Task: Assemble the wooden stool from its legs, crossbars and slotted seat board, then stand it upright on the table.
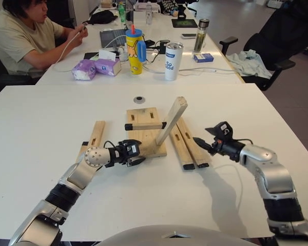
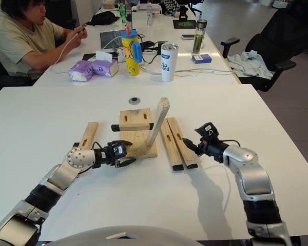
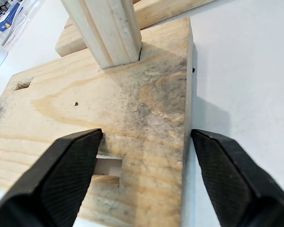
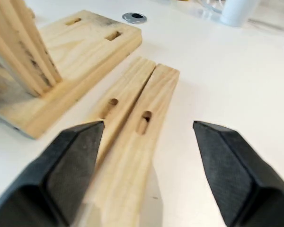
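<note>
The slotted seat board point(image 1: 143, 137) lies flat mid-table. One leg point(image 1: 172, 120) stands tilted in a slot at its near right corner. A crossbar point(image 1: 145, 125) with dark ends juts from that leg above the board. Two more legs point(image 1: 189, 142) lie side by side just right of the board, and another leg point(image 1: 95, 135) lies to its left. My left gripper point(image 1: 139, 155) is open at the board's near edge, its fingers point(image 3: 71, 161) straddling the board's edge beside a slot point(image 3: 106, 166). My right gripper point(image 1: 201, 143) is open just right of the two legs point(image 4: 132, 123), holding nothing.
A round metal grommet point(image 1: 139, 99) sits in the table behind the board. The far table holds tissue packs point(image 1: 96, 68), a yellow cup point(image 1: 135, 50), a white tumbler point(image 1: 173, 61) and cables. The near and outer parts of the white table point(image 1: 36, 133) are bare.
</note>
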